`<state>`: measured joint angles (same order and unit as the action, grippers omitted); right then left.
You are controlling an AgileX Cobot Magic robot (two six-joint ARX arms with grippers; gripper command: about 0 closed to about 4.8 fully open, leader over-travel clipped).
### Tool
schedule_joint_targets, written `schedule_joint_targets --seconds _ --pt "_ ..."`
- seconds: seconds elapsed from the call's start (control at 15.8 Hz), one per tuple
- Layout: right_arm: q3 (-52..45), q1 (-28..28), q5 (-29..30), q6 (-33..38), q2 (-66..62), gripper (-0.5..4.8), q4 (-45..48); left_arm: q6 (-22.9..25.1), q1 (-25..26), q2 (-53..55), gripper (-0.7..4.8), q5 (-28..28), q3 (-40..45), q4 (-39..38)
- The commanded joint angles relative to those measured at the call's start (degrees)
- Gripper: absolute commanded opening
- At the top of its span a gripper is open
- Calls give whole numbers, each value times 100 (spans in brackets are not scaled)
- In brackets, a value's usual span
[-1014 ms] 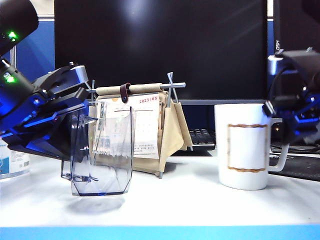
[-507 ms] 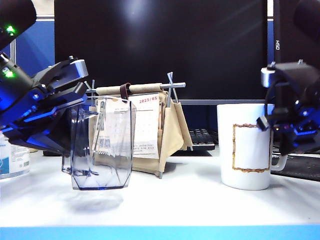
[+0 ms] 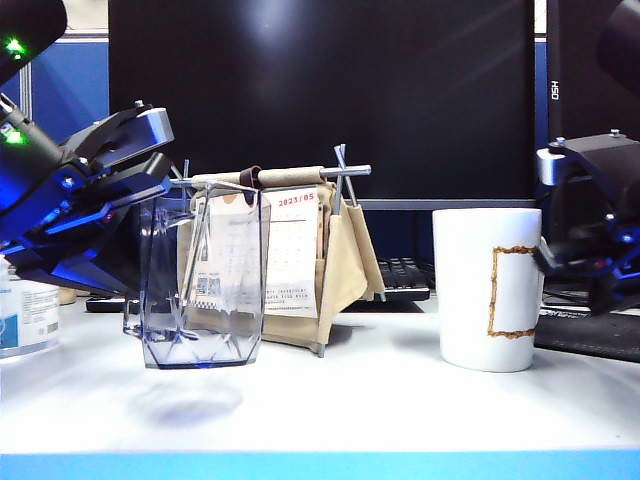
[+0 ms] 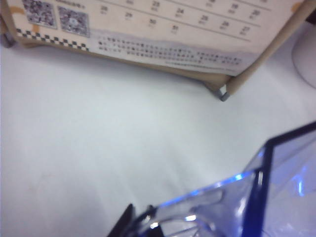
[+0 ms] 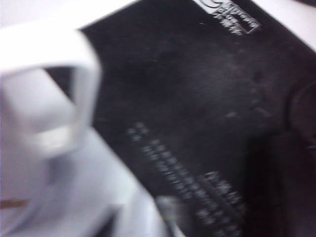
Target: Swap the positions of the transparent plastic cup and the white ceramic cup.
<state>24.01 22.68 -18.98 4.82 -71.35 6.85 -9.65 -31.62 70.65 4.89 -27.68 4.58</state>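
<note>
Far left of the exterior view: a clear pump bottle (image 3: 22,318) stands on the white table (image 3: 330,400), clear of the work.

Left gripper (image 3: 150,205): fingers closed nearly fully on the handle side of the transparent plastic cup (image 3: 203,280). The cup hangs a little above the table, upright, with its shadow beneath it. Judgement: it is held by the handle so that it can be carried level across to the other position.

Centre: a desk calendar on a canvas stand (image 3: 295,255) sits behind the cup, in front of the dark monitor (image 3: 320,90). It stands behind the line between the two cups.

White ceramic cup (image 3: 487,288): resting on the table at right, upright, gold rectangle turned toward the right gripper.

Right gripper (image 3: 560,262): at the cup's right side, where the handle would be. The right wrist view shows the loop handle (image 5: 47,103) close by, blurred. Whether the fingers grip it cannot be told. Judgement: the grasp is not confirmed.
</note>
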Motion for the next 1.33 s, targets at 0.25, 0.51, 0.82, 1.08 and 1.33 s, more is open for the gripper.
schedule_joint_targets --seconds 0.25,0.51,0.82,1.08,1.33 --pt "48 -885 879 -337 13 212 780 72 2 -26 -6 0 -26 66" --pt "52 -1224 1585 -334 -133 212 1207 74 2 -26 -6 -17 -26 66" --pt "221 -1220 1797 -284 -562 212 1401 114 2 -26 -6 -35 -26 63" --pt "302 -1220 2072 -184 -586 212 1344 129 2 -26 -6 -120 -24 57" --pt "306 -1217 2076 -199 -754 212 1449 129 2 -26 -6 -120 -24 61"
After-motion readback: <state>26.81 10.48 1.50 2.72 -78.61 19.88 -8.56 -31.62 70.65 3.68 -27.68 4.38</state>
